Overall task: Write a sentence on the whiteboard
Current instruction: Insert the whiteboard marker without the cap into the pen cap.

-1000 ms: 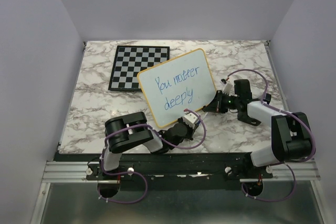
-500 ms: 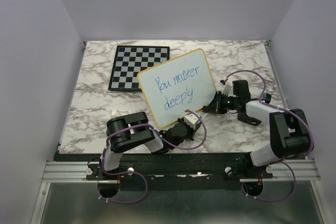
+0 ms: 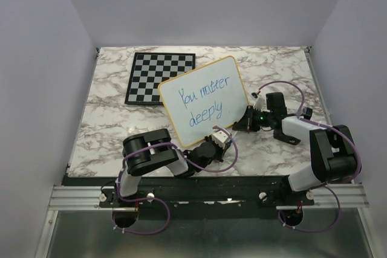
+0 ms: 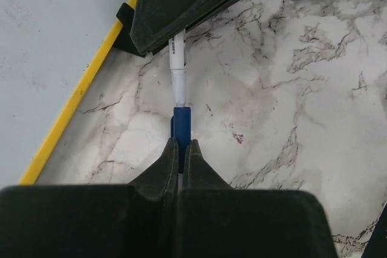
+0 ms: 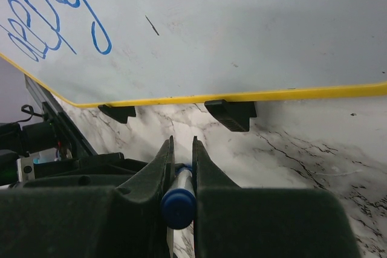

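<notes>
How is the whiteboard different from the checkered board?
The whiteboard is white with blue writing; the chessboard has black and white squares. The whiteboard has a yellow frame; the chessboard a dark border. The whiteboard sits turned; the chessboard lies square to the table. Both are flat rectangles.

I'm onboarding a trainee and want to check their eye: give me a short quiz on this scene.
1. True or false: the whiteboard is blank.
2. What grips the marker? A) left end effector only B) right end effector only C) both
3. Fill in: the second line of the sentence reads ___.

Key: 1 false, the whiteboard carries blue writing; 2 C; 3 deeply.
</notes>
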Robot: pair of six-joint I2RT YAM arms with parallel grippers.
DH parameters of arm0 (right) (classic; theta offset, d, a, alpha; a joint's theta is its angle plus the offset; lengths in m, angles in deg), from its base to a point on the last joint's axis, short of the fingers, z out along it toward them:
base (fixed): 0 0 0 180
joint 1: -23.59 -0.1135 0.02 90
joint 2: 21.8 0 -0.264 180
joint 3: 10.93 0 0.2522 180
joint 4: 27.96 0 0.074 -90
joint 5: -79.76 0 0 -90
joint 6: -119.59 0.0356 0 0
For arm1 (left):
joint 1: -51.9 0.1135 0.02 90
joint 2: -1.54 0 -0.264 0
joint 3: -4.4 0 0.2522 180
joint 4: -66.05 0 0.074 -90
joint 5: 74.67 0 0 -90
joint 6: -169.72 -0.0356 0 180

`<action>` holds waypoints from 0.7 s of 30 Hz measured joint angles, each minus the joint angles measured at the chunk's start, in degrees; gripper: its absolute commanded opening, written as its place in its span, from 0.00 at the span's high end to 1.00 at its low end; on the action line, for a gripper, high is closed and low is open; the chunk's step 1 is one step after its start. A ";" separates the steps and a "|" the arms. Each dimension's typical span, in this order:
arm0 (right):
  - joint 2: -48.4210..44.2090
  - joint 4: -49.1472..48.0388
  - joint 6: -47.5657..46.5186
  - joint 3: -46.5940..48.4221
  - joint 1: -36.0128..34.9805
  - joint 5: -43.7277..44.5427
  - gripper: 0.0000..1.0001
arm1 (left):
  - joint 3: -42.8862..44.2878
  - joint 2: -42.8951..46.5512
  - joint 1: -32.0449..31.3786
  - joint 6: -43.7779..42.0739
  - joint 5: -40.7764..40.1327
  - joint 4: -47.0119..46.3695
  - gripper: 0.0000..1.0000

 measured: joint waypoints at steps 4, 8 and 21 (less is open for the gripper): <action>0.42 -1.11 0.61 -0.76 -0.17 -0.04 0.99 | 0.00 -0.35 0.15 0.90 -0.17 -0.72 1.00; 2.08 -2.45 1.70 -1.38 -0.55 -0.39 0.99 | 0.00 -1.40 0.26 2.16 -0.63 -2.64 1.00; 2.32 -6.69 1.90 -2.14 -3.54 1.22 0.99 | 0.39 -3.63 0.37 3.02 -4.09 -6.25 1.00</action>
